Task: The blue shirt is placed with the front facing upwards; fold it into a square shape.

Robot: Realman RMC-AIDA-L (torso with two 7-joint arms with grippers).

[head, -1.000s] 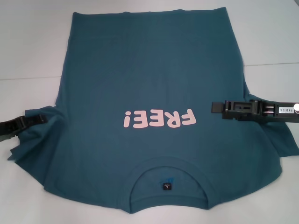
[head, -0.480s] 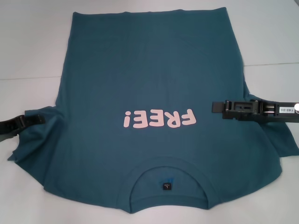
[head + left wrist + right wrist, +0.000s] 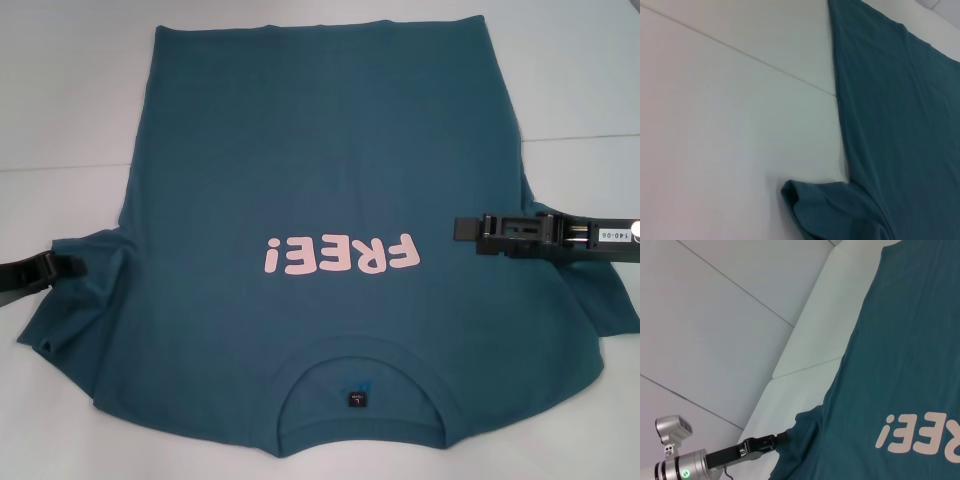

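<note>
The blue shirt (image 3: 320, 150) lies flat and face up on the white table, its collar (image 3: 360, 390) nearest me and the pink "FREE!" lettering (image 3: 340, 255) across the chest. My left gripper (image 3: 72, 265) reaches in from the left edge, its tip over the outer edge of the rumpled left sleeve (image 3: 80, 300). The right wrist view shows that same left gripper (image 3: 782, 436) touching the sleeve's edge. My right gripper (image 3: 460, 228) is open and hangs well above the shirt's right side, level with the lettering. The right sleeve (image 3: 600, 290) spreads out beneath that arm.
The white table (image 3: 70, 100) carries thin seam lines on both sides of the shirt. Bare tabletop (image 3: 715, 125) lies to the left of the shirt's side edge (image 3: 840, 115) and the bunched sleeve (image 3: 830, 210).
My left gripper has drawn back toward the left edge, and the left sleeve has settled lower and flatter. The right arm and the body of the shirt have not moved.
</note>
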